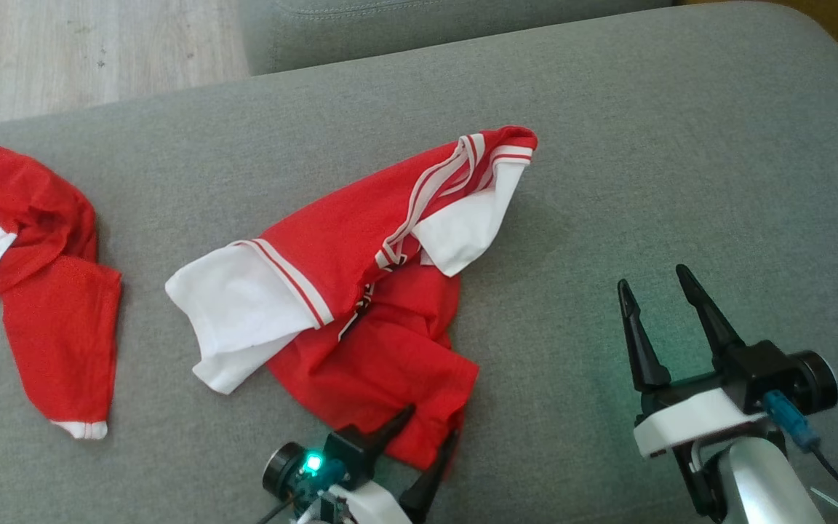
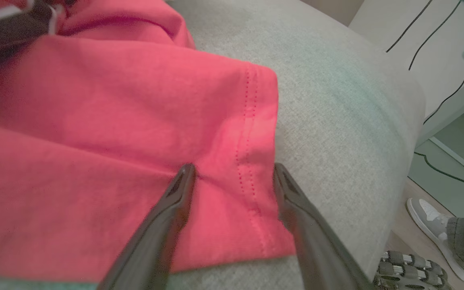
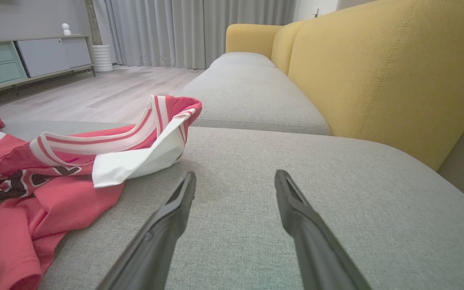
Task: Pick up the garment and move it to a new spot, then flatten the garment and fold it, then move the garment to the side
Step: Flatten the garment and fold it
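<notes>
The garment (image 1: 361, 291) lies crumpled on the grey sofa cushion (image 1: 681, 145); it looks soft, light and limp. The left fingers (image 2: 175, 201), wide open and empty, straddle its near hem (image 2: 252, 121), I think a good place to pinch. The right fingers (image 1: 639, 342), also open and empty, are right of it.

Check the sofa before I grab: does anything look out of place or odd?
The red-and-white garment lies crumpled, one white sleeve folded over its body. A second red garment sits heaped at the cushion left end. A person's shoe stands beside the cushion, well away from the left gripper. No damage shows.
</notes>
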You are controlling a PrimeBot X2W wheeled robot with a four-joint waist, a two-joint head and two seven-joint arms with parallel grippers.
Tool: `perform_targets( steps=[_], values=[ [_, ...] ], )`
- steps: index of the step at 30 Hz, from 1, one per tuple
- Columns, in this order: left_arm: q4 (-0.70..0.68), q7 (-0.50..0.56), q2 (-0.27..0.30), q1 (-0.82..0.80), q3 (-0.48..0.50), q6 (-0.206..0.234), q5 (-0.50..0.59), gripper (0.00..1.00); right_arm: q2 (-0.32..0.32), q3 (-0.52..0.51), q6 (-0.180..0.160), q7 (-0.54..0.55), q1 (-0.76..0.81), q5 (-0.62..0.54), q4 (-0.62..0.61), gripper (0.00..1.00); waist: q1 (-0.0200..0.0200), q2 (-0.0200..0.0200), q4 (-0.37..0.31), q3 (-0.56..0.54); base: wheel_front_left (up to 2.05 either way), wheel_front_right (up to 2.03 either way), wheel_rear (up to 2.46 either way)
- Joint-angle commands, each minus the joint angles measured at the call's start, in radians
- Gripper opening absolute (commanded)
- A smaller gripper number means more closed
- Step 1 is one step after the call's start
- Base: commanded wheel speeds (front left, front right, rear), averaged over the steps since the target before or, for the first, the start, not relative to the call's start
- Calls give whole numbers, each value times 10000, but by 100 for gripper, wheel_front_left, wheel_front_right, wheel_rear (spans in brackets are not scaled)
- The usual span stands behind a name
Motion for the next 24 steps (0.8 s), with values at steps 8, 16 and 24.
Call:
perform_targets(
  steps=[8,16,24],
  values=[
    [532,537,29,-136,-222,19,-329,0,80,7,-7,-108,29,178,-264,100,1,-1,263,-89,0,0,0],
    [-1901,762,1515,72,808,564,-946,0,83,-291,-7,-108,330,385,-280,100,1,-1,870,-420,0,0,0],
    [-5491,2172,4514,1644,2670,2432,-1357,0,84,-301,-7,-108,451,572,-308,100,1,-1,1280,-532,0,0,0]
  ],
)
